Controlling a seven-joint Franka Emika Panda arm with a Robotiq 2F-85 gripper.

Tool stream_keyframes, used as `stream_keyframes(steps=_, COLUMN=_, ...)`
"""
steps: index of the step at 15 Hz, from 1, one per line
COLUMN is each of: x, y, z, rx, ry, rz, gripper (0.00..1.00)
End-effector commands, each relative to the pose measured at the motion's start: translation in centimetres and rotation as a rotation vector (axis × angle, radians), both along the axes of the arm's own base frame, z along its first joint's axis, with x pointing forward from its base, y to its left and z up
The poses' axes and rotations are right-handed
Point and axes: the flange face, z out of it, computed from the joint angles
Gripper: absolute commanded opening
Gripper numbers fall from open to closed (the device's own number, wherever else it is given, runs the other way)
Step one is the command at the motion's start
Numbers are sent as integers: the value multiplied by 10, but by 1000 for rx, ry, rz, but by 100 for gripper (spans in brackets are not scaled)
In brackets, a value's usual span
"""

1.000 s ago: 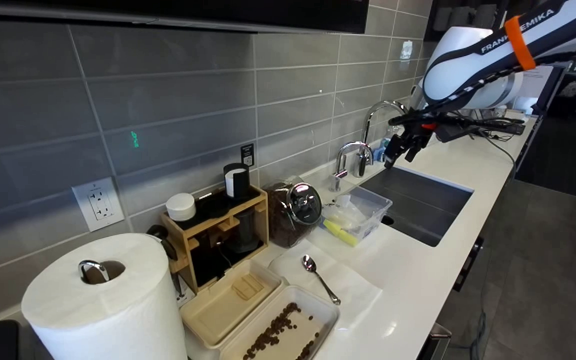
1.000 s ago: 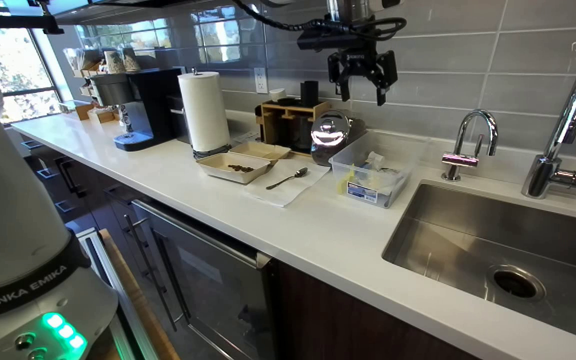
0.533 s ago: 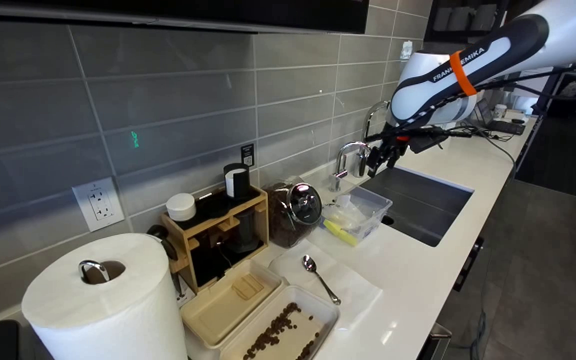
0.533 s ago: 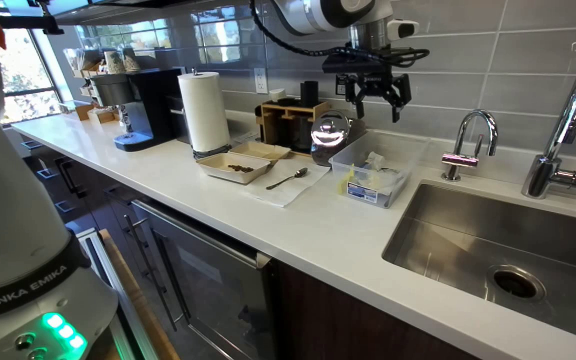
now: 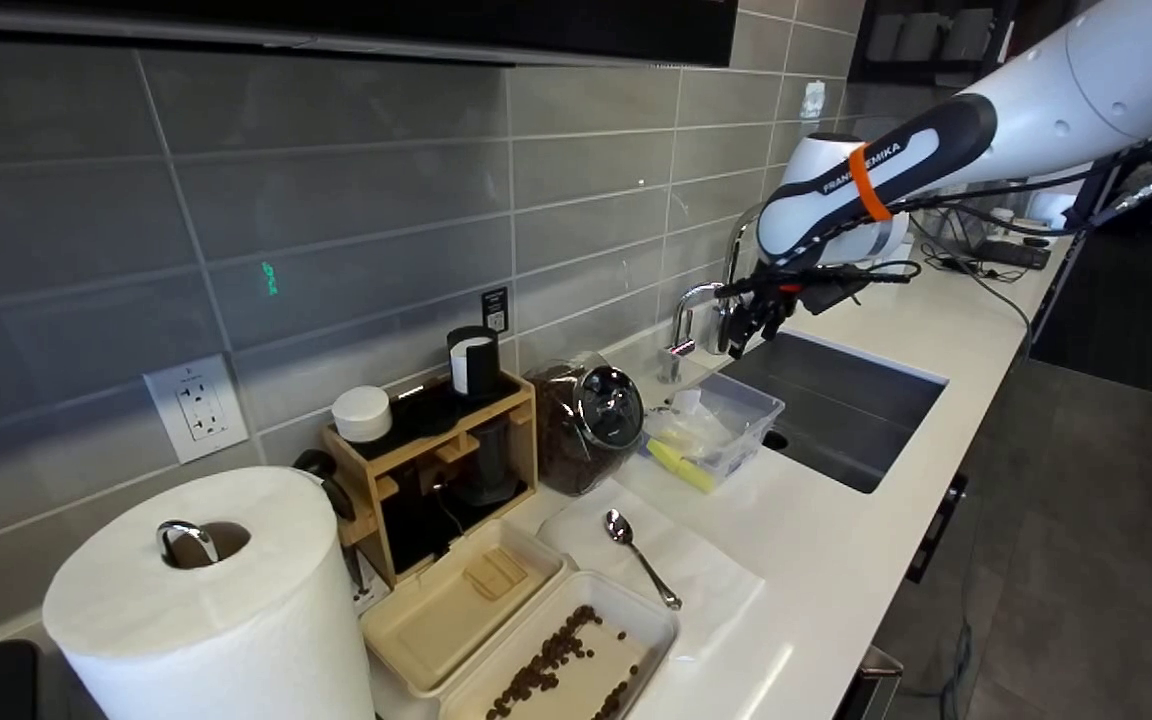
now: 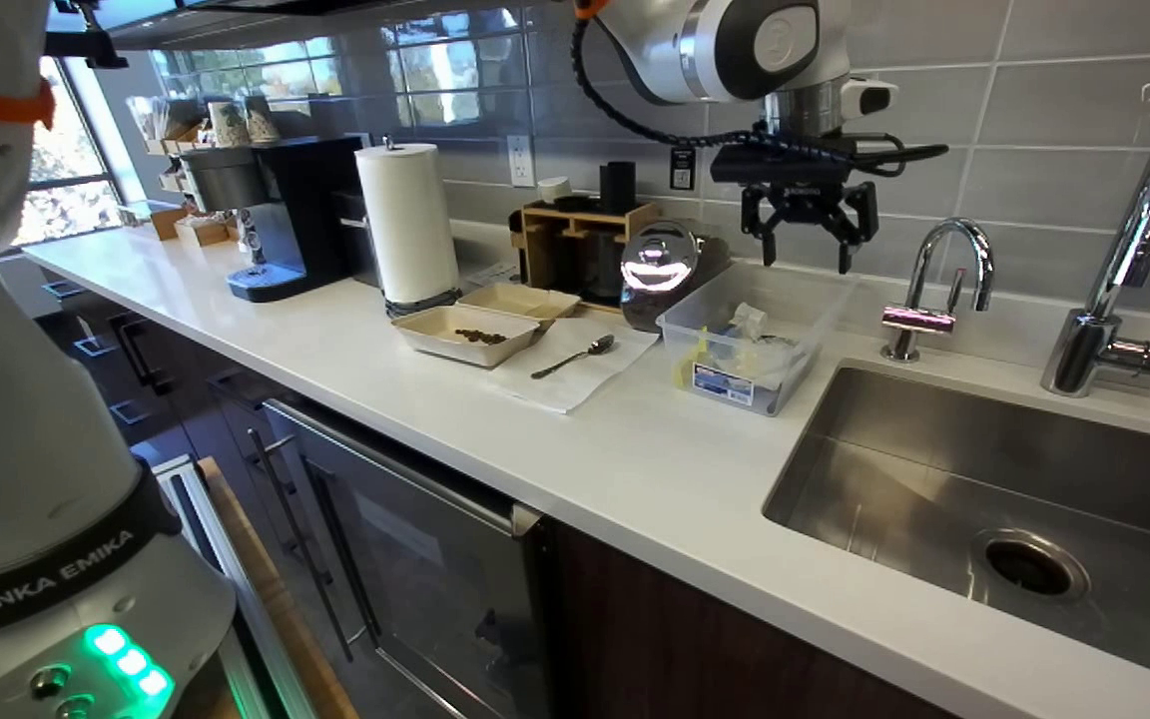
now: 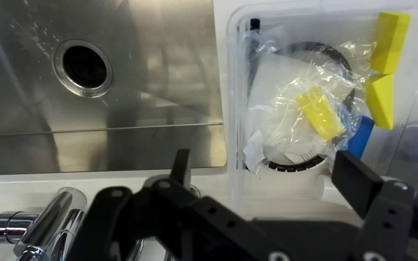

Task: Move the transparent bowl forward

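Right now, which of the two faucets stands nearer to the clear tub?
The short faucet, the slimmer one; the tall faucet stands beyond it, farther from the clear tub.

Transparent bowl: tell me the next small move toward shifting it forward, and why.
Probably lower the gripper so that its jaws straddle the wall of the transparent bowl nearest the sink. The wrist view shows the jaws open, with that wall running between them, and an exterior view shows the gripper above the rim, holding nothing.
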Motion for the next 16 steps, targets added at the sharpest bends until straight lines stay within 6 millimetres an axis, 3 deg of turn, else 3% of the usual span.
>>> stream_keyframes(steps=1, x=20, y=-14, z=-23, rx=42, ry=40, rz=42, gripper=100)
stream_keyframes(steps=7, x=33, y=-28, z=-63, rx=55, ry=86, rz=73, gripper=100)
stream_keyframes(steps=12, x=36, y=-29, z=-94, rx=90, ry=113, rz=125, gripper=98)
stream_keyframes(steps=14, x=36, y=-28, z=-104, rx=93, ry=123, rz=141, gripper=74)
stream_keyframes(steps=16, x=37, y=-29, z=-107, rx=91, ry=130, rz=152, gripper=59)
